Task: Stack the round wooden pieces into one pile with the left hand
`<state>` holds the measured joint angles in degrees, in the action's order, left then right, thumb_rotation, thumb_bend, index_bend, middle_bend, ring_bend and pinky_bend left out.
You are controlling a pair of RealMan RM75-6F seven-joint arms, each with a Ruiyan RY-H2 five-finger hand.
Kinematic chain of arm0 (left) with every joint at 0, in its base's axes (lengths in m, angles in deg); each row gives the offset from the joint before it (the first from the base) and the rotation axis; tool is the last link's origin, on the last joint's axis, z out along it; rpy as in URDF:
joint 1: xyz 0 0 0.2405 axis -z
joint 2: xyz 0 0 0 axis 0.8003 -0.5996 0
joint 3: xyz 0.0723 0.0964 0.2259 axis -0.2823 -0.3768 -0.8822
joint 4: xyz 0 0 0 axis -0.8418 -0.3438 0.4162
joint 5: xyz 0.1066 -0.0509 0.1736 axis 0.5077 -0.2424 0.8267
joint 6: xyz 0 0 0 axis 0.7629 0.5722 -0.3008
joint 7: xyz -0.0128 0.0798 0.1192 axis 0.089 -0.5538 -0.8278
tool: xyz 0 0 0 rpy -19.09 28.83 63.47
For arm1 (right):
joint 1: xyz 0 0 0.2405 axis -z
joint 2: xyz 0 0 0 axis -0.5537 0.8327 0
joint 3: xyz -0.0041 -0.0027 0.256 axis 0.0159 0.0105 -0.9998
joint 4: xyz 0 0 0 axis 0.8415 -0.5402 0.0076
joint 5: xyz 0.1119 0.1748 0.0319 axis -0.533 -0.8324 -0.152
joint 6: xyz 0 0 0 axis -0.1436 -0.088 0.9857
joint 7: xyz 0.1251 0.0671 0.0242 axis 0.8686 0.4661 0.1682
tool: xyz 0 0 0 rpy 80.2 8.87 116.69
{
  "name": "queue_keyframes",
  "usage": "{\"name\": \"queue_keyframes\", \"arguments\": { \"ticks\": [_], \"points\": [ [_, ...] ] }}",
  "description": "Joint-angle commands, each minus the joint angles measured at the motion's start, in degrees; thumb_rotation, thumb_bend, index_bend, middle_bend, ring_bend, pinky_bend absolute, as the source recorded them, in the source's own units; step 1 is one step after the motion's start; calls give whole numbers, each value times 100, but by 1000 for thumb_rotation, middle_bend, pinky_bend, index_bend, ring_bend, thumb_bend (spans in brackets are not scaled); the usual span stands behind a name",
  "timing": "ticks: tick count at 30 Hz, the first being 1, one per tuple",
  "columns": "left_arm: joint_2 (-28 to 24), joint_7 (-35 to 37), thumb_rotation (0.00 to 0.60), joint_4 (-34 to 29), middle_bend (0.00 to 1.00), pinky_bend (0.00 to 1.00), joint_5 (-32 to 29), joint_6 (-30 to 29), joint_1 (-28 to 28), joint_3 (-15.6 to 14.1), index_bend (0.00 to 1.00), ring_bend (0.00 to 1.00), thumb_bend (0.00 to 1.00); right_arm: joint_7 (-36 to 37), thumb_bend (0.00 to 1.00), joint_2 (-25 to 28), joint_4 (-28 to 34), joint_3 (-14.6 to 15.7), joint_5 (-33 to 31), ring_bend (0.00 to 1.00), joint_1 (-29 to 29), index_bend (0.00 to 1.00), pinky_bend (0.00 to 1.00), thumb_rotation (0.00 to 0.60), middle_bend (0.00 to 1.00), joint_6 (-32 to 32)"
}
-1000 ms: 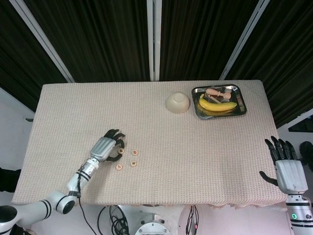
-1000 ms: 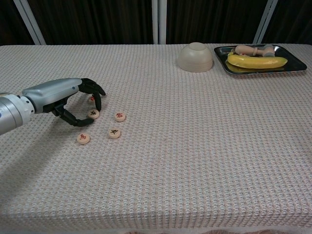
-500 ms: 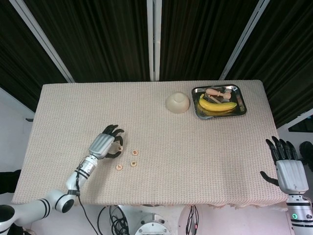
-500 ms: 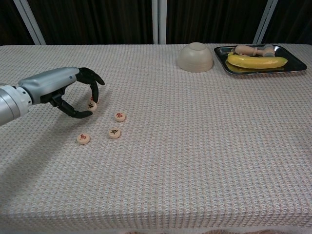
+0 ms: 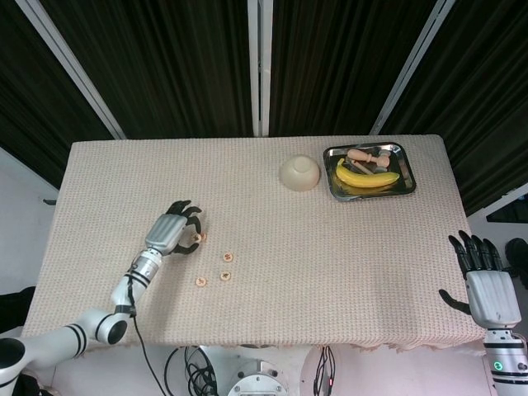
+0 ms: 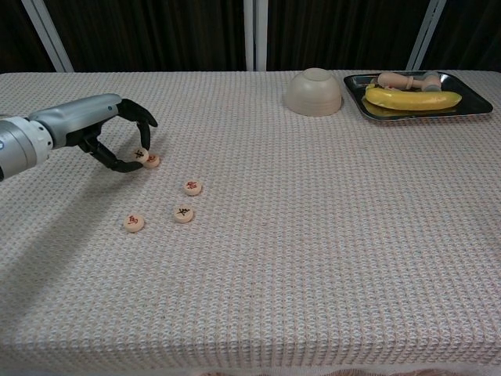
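My left hand (image 6: 109, 135) (image 5: 171, 232) pinches a round wooden piece (image 6: 141, 153), tilted, between thumb and a finger. It hangs just over and beside a second piece (image 6: 152, 161) (image 5: 200, 238) lying on the cloth. Three more round pieces lie loose to the right and nearer me: one (image 6: 192, 187) (image 5: 228, 259), another (image 6: 184, 213) (image 5: 224, 275), and a third (image 6: 134, 222) (image 5: 200, 282). My right hand (image 5: 483, 276) is off the table's right edge, fingers spread and holding nothing; the chest view does not show it.
An upturned cream bowl (image 6: 313, 92) stands at the back right. Beside it, a metal tray (image 6: 470, 110) holds a banana (image 6: 412, 98) and small wooden items. A beige woven cloth (image 6: 313, 235) covers the table.
My left hand has lifted one piece off the cloth and carried it up and away from me, to right over the piece lying further back. The right hand has stayed still.
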<state>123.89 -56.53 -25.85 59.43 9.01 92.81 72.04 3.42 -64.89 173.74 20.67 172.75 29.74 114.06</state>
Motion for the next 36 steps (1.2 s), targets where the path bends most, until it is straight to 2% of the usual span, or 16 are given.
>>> {"name": "queue_keyframes", "arguments": {
  "ticks": [1,21,27,36],
  "points": [
    [61,113,600,79,176,0,-22,27,52,45,494,0,277,22,77,5,-28,6,21,0,-2,0,0,600,0,4],
    [179,14,600,215,176,0,-231,213,178,56,487,0,277,95,78,-6,-105,1,-23,0,-35,0,0,600,0,-89],
    [163,120,600,145,176,0,-218,211,166,40,430,0,277,118,82,-5,-105,-10,-61,0,-41,0,0,600,0,-114],
    [133,163,600,102,176,0,-160,129,160,24,424,0,277,94,82,2,-69,-9,-55,0,-45,0,0,600,0,-114]
  ]
}}
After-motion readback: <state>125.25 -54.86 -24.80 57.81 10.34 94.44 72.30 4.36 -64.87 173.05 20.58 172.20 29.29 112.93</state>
